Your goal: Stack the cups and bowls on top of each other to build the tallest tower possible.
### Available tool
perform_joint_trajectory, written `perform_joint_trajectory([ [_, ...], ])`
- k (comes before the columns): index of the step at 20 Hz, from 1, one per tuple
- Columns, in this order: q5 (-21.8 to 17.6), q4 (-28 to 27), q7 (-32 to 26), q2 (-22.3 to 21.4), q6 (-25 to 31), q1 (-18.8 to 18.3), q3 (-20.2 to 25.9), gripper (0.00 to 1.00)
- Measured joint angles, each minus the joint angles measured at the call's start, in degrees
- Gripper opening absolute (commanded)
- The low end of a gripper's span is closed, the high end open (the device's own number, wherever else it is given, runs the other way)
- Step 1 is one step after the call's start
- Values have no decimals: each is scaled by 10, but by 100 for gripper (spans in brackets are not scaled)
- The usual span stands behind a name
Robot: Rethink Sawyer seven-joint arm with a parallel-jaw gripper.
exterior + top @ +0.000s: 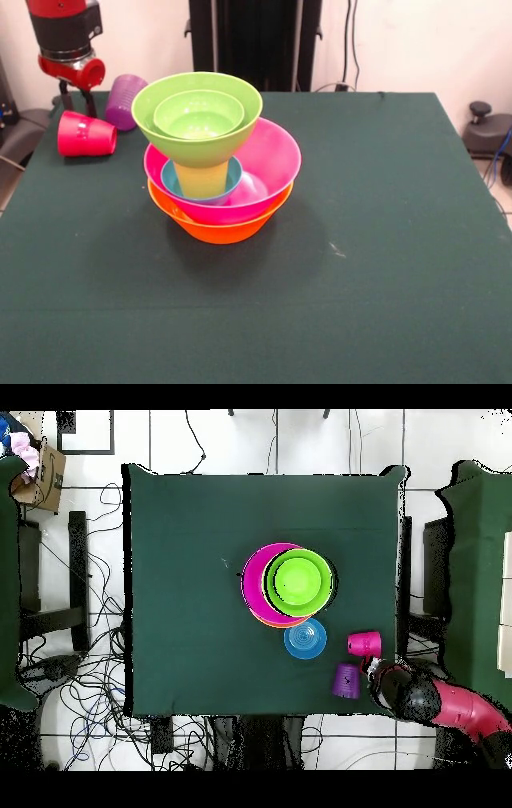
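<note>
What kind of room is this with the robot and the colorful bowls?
Probably a robot lab. A red robot arm reaches over a green table, loose cables lie on the tiled floor, and more green tables stand beside it.

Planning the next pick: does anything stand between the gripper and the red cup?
Nothing visible does. The gripper hangs just behind the red cup, which lies on its side; the purple cup sits beside them.

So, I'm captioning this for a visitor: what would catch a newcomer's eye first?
The tower near the table's middle: orange bowl, pink bowl, a yellow cup, then two nested green bowls on top. By the left far edge in the front view, a red cup and purple cup lie beside the gripper.
</note>
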Motion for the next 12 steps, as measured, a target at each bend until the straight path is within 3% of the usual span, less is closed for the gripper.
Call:
perform_joint_trajectory([
  [12,-6,-5,0,14,0,-31,19,100],
])
